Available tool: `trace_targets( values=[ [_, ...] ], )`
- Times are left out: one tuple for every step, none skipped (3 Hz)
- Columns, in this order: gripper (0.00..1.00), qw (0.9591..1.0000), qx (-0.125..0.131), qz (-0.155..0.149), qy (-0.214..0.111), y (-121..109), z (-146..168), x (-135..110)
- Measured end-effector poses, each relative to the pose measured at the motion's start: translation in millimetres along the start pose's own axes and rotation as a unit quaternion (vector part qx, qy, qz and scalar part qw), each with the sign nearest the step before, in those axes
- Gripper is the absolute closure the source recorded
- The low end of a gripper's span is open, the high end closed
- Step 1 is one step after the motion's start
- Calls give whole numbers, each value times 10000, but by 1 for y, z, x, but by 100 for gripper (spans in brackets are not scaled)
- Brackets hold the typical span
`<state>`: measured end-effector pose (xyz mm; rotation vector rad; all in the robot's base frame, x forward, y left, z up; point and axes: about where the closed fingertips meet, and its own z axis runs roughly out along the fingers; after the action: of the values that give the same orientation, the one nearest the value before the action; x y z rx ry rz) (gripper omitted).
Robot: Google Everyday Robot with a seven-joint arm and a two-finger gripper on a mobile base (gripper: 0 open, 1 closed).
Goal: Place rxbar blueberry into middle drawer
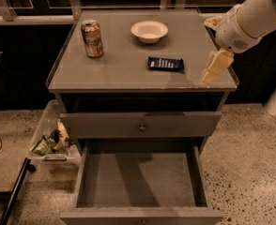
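The rxbar blueberry (165, 63), a dark navy bar with pale lettering, lies flat on the grey cabinet top (124, 69), right of centre. My gripper (214, 67) hangs at the top's right edge, pointing down, a short way right of the bar and not touching it. It holds nothing that I can see. The middle drawer (138, 182) is pulled out wide below, its flat grey floor bare.
A tan drink can (92, 38) stands at the top's left. A white bowl (149, 31) sits at the back centre. A shut drawer front with a small knob (141, 126) is above the open drawer. A clear bin with wrappers (51, 142) sits on the floor to the left.
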<state>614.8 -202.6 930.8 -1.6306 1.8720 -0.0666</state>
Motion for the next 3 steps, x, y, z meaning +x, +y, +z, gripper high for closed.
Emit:
trace_targets(
  values=[
    [0,9951,79,475,-861,-21,6,-1],
    [0,9821,-46,963,-1621,-35,17,0],
    [0,9696,-345,1363,-2002,-47,31,-1]
  ],
)
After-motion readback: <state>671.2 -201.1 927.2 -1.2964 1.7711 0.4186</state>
